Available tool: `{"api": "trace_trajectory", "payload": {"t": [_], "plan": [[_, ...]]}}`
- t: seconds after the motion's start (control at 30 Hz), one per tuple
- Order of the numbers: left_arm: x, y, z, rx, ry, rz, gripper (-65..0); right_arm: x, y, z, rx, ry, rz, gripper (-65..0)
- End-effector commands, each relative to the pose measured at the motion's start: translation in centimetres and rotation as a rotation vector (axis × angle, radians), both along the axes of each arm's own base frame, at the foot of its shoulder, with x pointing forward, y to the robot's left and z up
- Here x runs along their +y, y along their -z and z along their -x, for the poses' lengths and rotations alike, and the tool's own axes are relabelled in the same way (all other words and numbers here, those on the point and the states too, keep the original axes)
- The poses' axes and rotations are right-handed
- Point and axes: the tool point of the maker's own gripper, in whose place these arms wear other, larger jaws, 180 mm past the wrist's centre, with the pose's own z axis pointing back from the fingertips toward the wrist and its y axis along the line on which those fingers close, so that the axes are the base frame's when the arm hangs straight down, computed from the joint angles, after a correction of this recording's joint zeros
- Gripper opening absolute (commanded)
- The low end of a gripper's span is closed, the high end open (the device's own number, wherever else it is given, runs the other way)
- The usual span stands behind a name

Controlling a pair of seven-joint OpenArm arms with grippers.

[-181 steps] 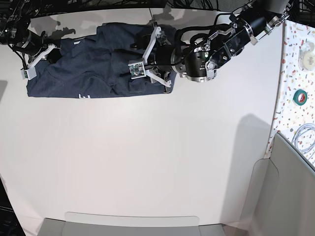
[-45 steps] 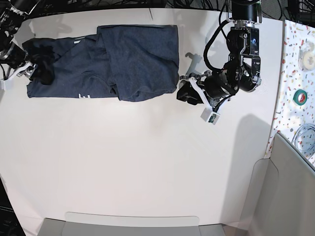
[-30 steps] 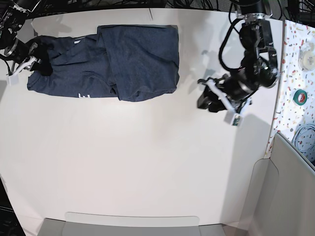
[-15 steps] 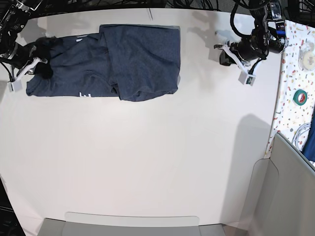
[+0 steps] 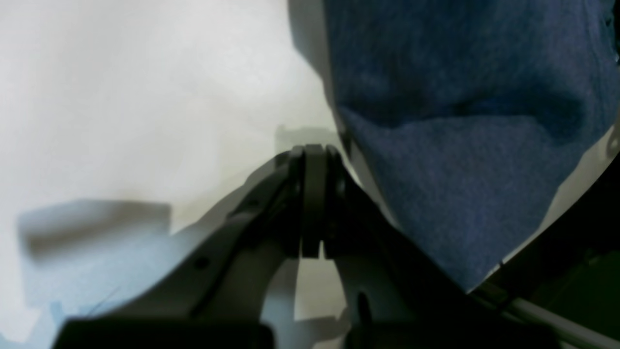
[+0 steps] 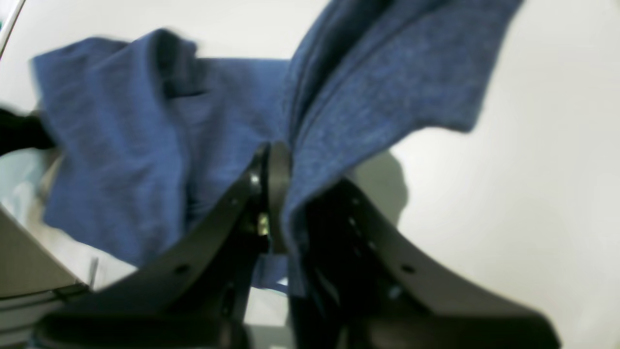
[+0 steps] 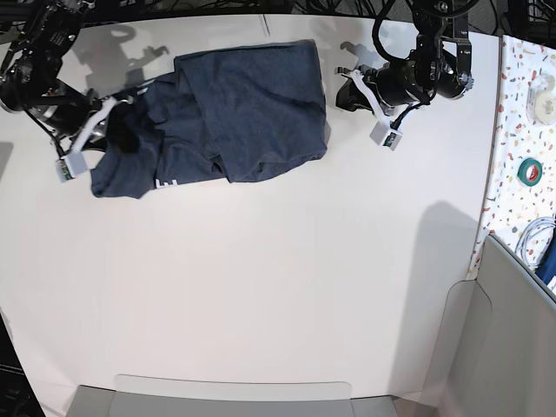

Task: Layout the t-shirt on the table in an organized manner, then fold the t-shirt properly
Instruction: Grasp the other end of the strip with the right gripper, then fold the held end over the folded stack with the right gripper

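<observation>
The dark navy t-shirt (image 7: pixel 243 109) lies crumpled along the far side of the white table (image 7: pixel 261 295), with a bit of white lettering (image 7: pixel 165 184) at its near edge. My right gripper (image 7: pixel 122 137) is at the shirt's left end and is shut on a fold of the cloth. The right wrist view shows the right gripper (image 6: pixel 277 160) pinching that blue t-shirt (image 6: pixel 135 145) cloth. My left gripper (image 7: pixel 343 94) is just off the shirt's right edge. In the left wrist view the left gripper (image 5: pixel 312 160) is shut on nothing, with the t-shirt (image 5: pixel 460 145) to its right.
A speckled strip (image 7: pixel 521 130) runs down the right side, bearing a green tape roll (image 7: pixel 531 170), a white roll (image 7: pixel 544 97) and a coiled cable (image 7: pixel 539 239). A grey panel (image 7: pixel 512 339) stands at the lower right. A grey tray edge (image 7: pixel 234 395) lines the near side.
My right gripper has dragged the shirt's left end to the right and toward the near side, bunching it. My left arm has moved left to the shirt's right edge, jaws now shut.
</observation>
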Motion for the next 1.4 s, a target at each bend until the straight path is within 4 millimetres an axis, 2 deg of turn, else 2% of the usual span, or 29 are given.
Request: {"api": "trace_trajectory", "payload": {"t": [0.0,0.3,0.57,0.73,0.97,1.2,1.37], "plan": [[0.4,0.3,0.4,0.016,0.013,-0.028,-65.0,0.8,-1.3,-0.5,-0.049,-0.026,-0.011,-65.0],[0.6,0.8,0.7,0.036,0.006,-0.028,-65.0,9.0,-1.4,-0.3,-0.054,-0.222,-0.121,-65.0],[0.6,1.0,0.8,0.042,0.004,-0.028,-65.0,14.2,-2.3,0.0,-0.073,-0.347,-0.199,-65.0],[0.7,1.0,0.8,0.04,0.002,-0.028,-65.0,15.7,-1.3,0.5,-0.046,-0.401,-0.148,-65.0],[0.6,1.0,0.8,0.038,0.002,-0.027,-65.0,19.2,0.0,2.1,-0.019,-0.518,-0.087,-65.0],[-0.2,0.9,0.7,0.038,-0.008,-0.002,-65.0,20.3,-0.3,1.5,-0.047,-0.57,-0.031,-65.0],[-0.2,0.9,0.7,0.037,-0.009,-0.002,-65.0,21.4,1.0,1.5,-0.001,-0.603,-0.04,-65.0]]}}
